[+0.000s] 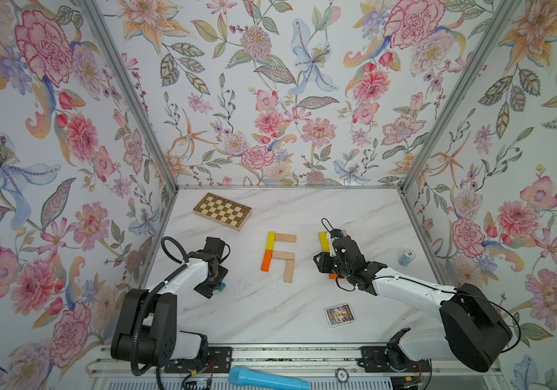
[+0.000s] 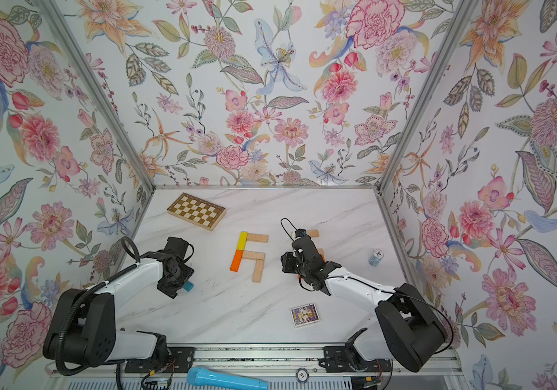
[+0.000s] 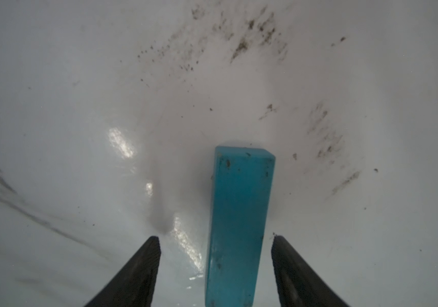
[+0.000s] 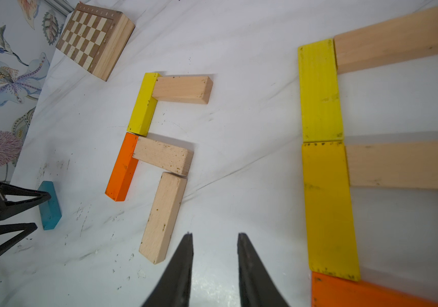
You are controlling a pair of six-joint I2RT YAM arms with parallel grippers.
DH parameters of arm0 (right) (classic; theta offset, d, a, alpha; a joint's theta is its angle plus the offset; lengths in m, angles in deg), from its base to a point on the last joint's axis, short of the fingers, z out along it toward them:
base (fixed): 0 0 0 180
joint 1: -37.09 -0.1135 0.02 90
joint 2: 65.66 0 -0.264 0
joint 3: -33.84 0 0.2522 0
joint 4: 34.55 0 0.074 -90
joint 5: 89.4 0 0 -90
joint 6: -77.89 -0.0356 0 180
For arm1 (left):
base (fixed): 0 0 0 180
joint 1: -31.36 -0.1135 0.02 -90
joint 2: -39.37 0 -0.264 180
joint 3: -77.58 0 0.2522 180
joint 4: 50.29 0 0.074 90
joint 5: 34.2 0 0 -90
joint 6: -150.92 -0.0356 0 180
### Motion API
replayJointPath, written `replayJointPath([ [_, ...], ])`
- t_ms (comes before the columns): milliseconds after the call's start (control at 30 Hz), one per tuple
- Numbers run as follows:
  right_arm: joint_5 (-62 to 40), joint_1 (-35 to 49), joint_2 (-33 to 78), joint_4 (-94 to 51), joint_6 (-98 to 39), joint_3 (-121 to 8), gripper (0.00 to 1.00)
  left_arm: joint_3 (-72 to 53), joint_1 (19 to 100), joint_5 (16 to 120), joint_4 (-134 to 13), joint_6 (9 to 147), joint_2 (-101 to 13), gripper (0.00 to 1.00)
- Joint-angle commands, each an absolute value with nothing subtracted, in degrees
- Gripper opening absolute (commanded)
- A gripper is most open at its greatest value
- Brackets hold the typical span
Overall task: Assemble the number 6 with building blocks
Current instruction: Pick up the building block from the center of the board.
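Observation:
Five building blocks lie joined mid-table as part of the number 6 (image 1: 279,256): a yellow block (image 1: 270,240), an orange block (image 1: 266,260) and three beige ones, also seen in the right wrist view (image 4: 159,159). A teal block (image 3: 239,226) lies flat at the left, showing in both top views (image 1: 222,286) (image 2: 188,286). My left gripper (image 3: 215,238) is open astride it, with a gap on each side of the block. My right gripper (image 4: 215,234) is open over bare table, with nothing between its fingers. It sits between the partial 6 and a second block group (image 4: 326,186), which my right arm partly hides from above.
A chequered board (image 1: 222,211) lies at the back left. A picture card (image 1: 339,315) lies front right, and a stack of chips (image 1: 406,258) stands by the right wall. A blue microphone (image 1: 267,380) rests on the front rail. Floral walls enclose three sides.

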State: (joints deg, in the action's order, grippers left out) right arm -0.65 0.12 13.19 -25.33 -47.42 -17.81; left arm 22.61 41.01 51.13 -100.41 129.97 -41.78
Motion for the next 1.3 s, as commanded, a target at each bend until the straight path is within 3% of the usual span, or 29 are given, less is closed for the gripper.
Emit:
replayJointPath([
  [0, -0.7, 0.6, 12.0, -25.5, -46.9, -16.5, 0.3, 20.7, 40.3, 52.1, -99.1, 127.7, -44.2, 0.65],
  [133, -0.4, 0.8, 11.3, -25.4, -47.2, -15.9, 0.3, 20.9, 39.5, 52.4, -97.7, 126.6, -45.7, 0.57],
  [333, -0.4, 0.9, 11.0, -25.8, -47.5, -15.3, 0.3, 20.6, 37.6, 54.3, -96.2, 123.4, -47.2, 0.37],
  [433, 0.1, 1.0, 10.5, -25.8, -47.5, -15.2, 0.3, 18.3, 37.3, 54.5, -97.2, 118.9, -47.3, 0.21],
  [533, 0.3, 1.4, 9.8, -25.8, -47.3, -14.8, 0.3, 13.4, 37.3, 54.4, -100.5, 111.2, -47.6, 0.15],
  [700, 0.1, 2.7, 8.9, -25.1, -46.7, -14.7, 0.3, 6.8, 37.6, 58.8, -104.0, 96.5, -46.5, 0.16],
  [867, -0.2, 3.9, 8.5, -24.4, -46.3, -15.2, 0.3, 8.1, 37.8, 62.4, -105.6, 97.0, -42.6, 0.2],
  [1033, 0.2, 4.1, 8.5, -24.7, -46.5, -15.6, 0.3, 16.5, 40.3, 66.9, -100.6, 111.9, -36.3, 0.2],
  [1267, 0.3, 4.1, 8.0, -26.1, -46.9, -15.2, 0.3, 21.3, 52.7, 60.2, -99.2, 141.6, -31.1, 0.19],
])
